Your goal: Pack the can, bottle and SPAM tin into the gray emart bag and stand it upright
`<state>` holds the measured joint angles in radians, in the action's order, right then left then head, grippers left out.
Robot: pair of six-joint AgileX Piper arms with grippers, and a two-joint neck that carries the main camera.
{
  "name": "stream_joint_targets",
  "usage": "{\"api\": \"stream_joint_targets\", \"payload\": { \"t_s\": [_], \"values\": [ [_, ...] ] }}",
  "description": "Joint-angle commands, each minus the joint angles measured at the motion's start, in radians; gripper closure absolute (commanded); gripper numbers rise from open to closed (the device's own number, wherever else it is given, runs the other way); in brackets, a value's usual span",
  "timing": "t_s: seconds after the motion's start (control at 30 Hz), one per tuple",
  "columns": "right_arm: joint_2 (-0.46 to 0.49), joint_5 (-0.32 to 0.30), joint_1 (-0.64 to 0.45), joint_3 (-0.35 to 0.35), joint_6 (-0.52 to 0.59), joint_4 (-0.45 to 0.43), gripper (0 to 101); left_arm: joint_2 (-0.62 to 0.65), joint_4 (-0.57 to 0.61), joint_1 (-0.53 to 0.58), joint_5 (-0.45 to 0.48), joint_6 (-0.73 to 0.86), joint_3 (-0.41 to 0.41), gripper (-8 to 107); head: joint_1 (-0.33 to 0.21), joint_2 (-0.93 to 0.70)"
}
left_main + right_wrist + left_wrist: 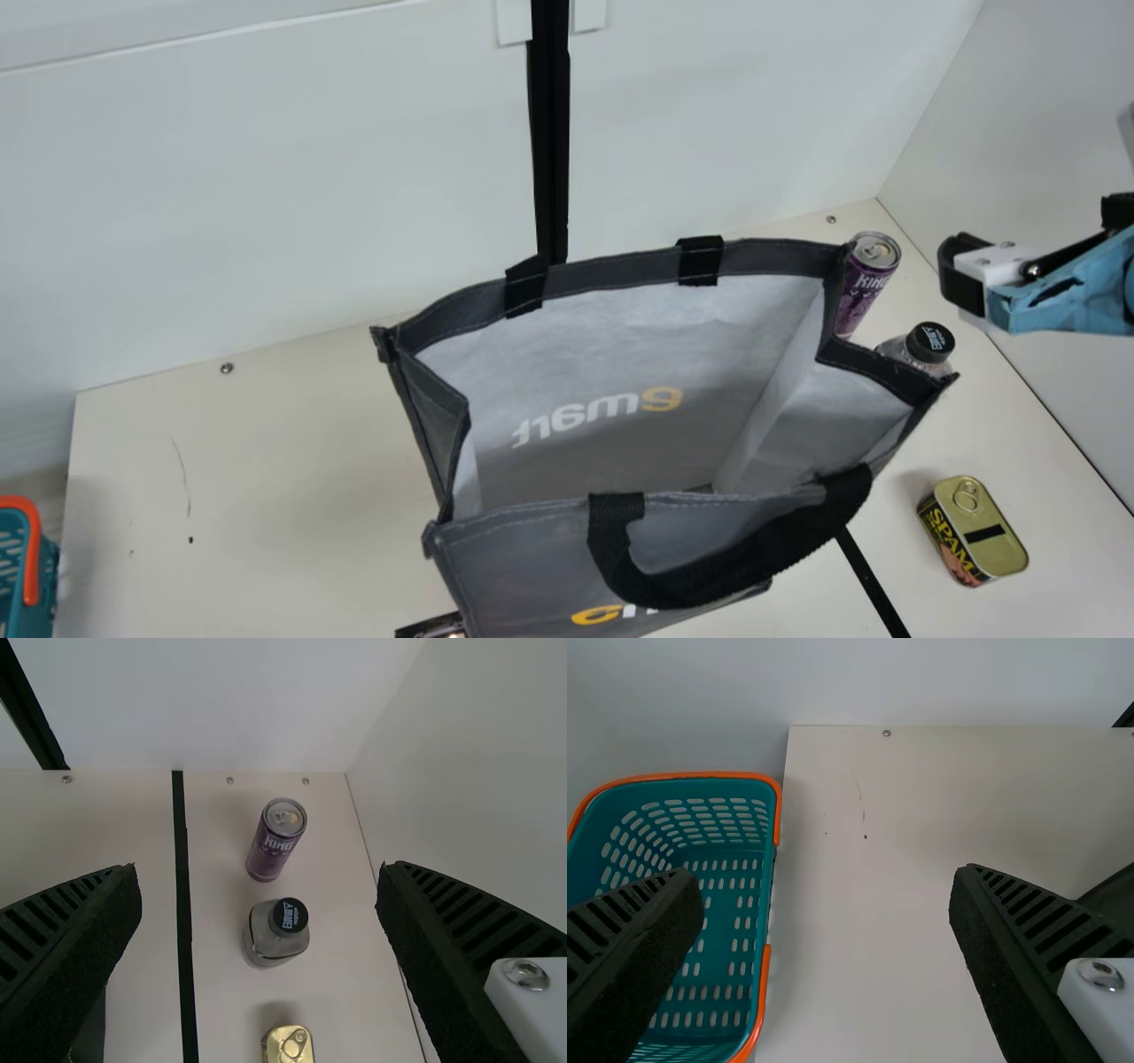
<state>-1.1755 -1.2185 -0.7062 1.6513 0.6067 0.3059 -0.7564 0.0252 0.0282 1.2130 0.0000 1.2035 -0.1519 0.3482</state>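
Tabletop (266, 461) in cream, with small dark marks, faint scratches and a few metal screws near its back edge, runs below both pairs of fingers. White walls (292, 177) rise behind and to the right of it, meeting at a corner beyond the right gripper (961, 276); a black strip (550, 133) climbs the back wall, well left of that gripper's fingers. Another narrow black strip (184, 930) crosses the surface on the bag's side of the can and bottle.

My right fingers are parted, with nothing held between them, raised near the right wall. In the main view, the purple can (864, 288) stands just to their left, and the bottle (928, 344) with its black cap is below and slightly left of them. The SPAM tin (979, 527) lies farther below those fingers, nearer me, its gold lid up. All three are outside the bag.

The gray emart bag (532, 549) stands farther left of the right fingers, upright with its mouth wide open and a black handle (682, 589) sagging across the front.

My left gripper (828, 870) has its fingers spread, holding nothing. Bare surface shows between them, and a teal basket (735, 904) with orange handles sits partly behind one finger, beside the table's left edge.
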Motion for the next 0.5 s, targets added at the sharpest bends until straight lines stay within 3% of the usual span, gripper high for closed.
{"api": "stream_joint_targets", "payload": {
  "t_s": [0.0, 0.3, 0.47],
  "values": [
    [0.002, -0.002, -0.005, -0.02, 0.006, -0.006, 6, 0.0, 0.0, 0.0, 0.0, 0.0, 0.0, 9, -0.023, 0.001],
    [0.009, -0.002, -0.037, -0.089, 0.035, -0.02, 6, 0.0, 0.0, 0.0, 0.0, 0.0, 0.0, 9, -0.023, 0.001],
    [0.009, 0.001, -0.036, -0.09, 0.035, -0.026, 6, 0.0, 0.0, 0.0, 0.0, 0.0, 0.0, 9, -0.023, 0.001]
  ]
}}
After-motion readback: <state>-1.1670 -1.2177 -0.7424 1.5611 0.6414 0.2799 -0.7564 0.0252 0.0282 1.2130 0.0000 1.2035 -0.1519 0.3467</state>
